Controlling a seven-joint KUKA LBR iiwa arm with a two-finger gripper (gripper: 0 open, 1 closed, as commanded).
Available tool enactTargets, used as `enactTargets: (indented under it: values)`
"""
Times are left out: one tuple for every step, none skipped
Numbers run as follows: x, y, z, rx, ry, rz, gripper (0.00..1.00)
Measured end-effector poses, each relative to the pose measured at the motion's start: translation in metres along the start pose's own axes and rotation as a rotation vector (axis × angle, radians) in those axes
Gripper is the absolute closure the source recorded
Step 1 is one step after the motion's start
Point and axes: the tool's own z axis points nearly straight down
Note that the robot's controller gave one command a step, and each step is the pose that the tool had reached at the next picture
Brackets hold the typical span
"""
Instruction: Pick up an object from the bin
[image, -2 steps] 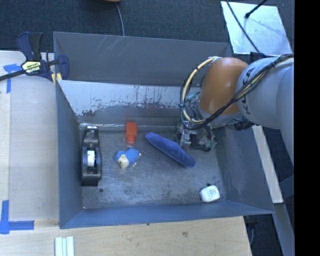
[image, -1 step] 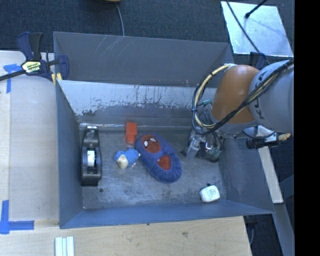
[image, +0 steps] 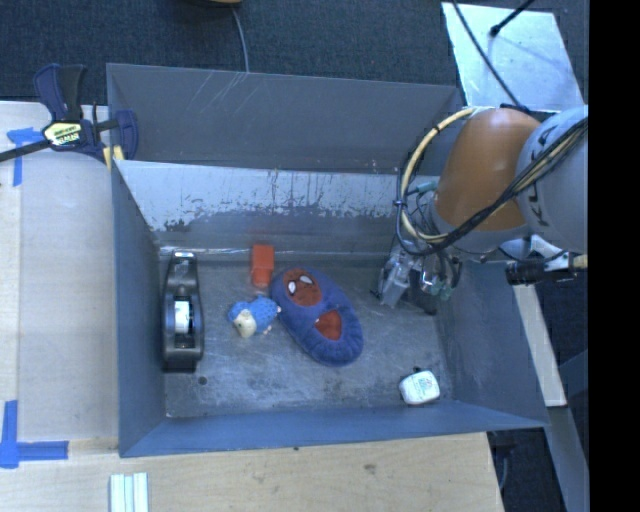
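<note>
My gripper (image: 412, 288) hangs over the right side of the bin floor, close to the right wall, with nothing seen between its fingers. To its left lies a blue slipper (image: 320, 315) with red patches, about a hand's width away. A small white and yellow-green object (image: 420, 387) rests near the front right corner, below the gripper.
An orange block (image: 262, 265) stands behind the slipper. A small blue, white and yellow toy (image: 252, 317) lies left of the slipper. A black tape dispenser (image: 182, 312) sits along the left wall. The arm with its orange cover and cables comes in from the right.
</note>
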Motion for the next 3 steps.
enactTargets:
  values:
    - [0.066, 0.0, 0.017, 0.003, 0.013, -0.015, 1.0]
    - [0.045, -0.009, -0.014, 0.001, 0.001, 0.004, 1.0]
    - [0.051, -0.006, -0.082, -0.001, -0.002, -0.008, 1.0]
